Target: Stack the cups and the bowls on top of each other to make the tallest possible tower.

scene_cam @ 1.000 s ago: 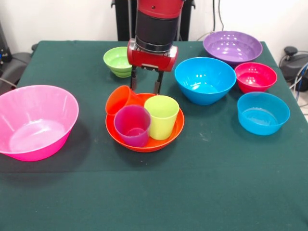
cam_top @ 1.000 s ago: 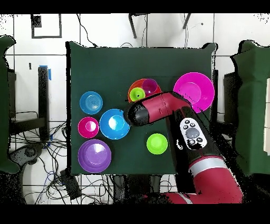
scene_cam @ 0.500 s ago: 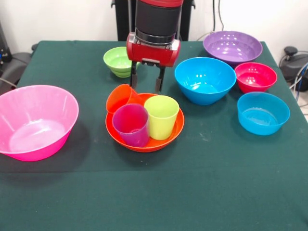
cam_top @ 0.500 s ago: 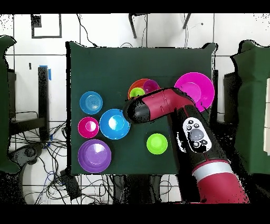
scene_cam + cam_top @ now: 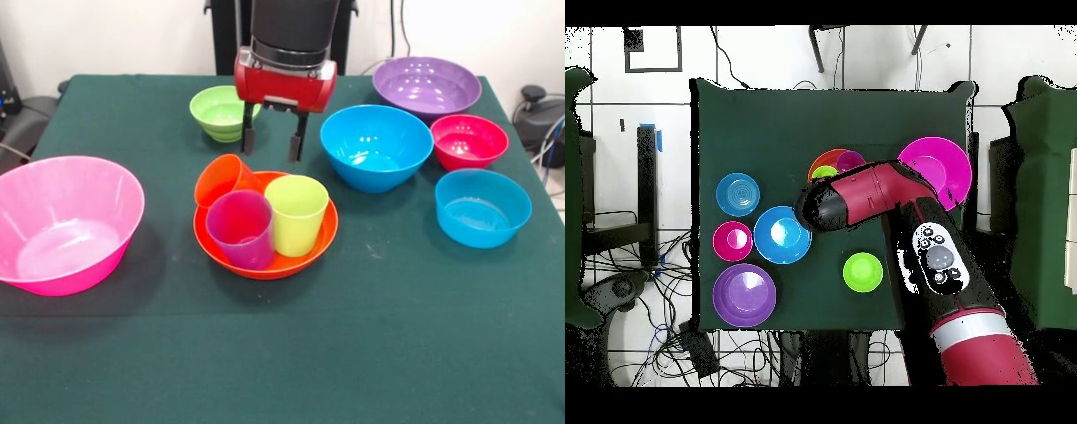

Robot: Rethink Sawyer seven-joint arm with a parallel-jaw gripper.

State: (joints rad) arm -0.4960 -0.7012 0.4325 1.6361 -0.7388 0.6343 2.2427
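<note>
No tower yet: 3 cups only gathered in the orange bowl (image 5: pixel 305 243), purple cup (image 5: pixel 242 229) and lime green cup (image 5: pixel 296 213) upright, orange cup (image 5: pixel 221 179) tipped on the rim. Other 6 bowls spread singly over the table (image 5: pixel 282 353): pink bowl (image 5: pixel 64 223), green bowl (image 5: pixel 214 111), blue bowl (image 5: pixel 374 146) among them. All stacking left. Gripper (image 5: pixel 274 141) spread open, empty, above the orange bowl's far edge. Since 1 second ago, risen clear; cups unmoved.
</note>
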